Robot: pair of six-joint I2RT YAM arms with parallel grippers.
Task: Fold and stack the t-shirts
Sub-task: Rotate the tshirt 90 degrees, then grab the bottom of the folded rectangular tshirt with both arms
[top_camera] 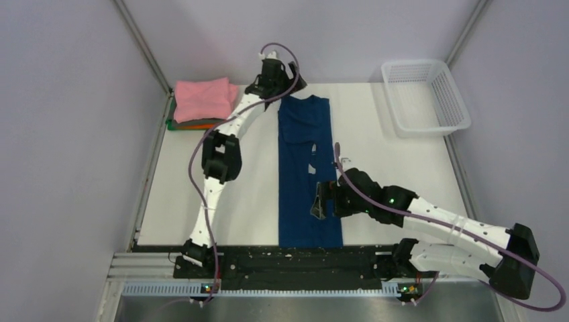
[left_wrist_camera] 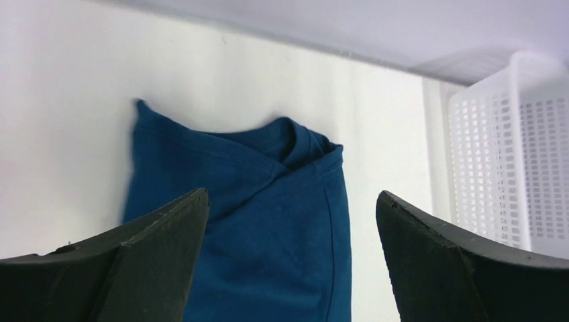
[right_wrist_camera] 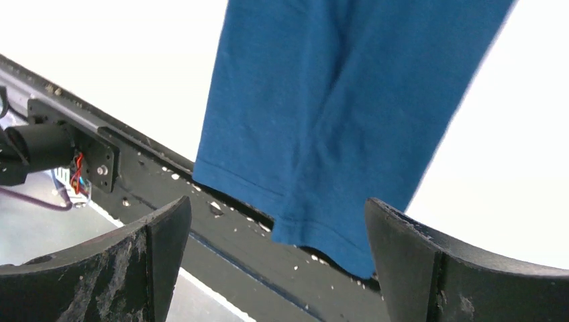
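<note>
White walls close in a white surface on three sides. Down its middle lies the navy t-shirt, folded lengthwise into a long narrow strip. Its collar is at the far end and its hem reaches the near edge, where it overlaps the black rail. A few white flecks of print show along a fold near the strip's middle.

The left pincer hangs over the collar end with its jaws spread wide and nothing between them. From the left wrist, the neckline and one folded shoulder lie flat below. The right pincer hovers above the hem end, also wide open and empty, and the hem corner droops onto the rail beneath it.

At the far left corner sits a stack with the pink t-shirt on top, and thin edges of the orange t-shirt and green t-shirt showing under it. A white mesh basket stands at the far right corner, well apart from the navy strip.
</note>
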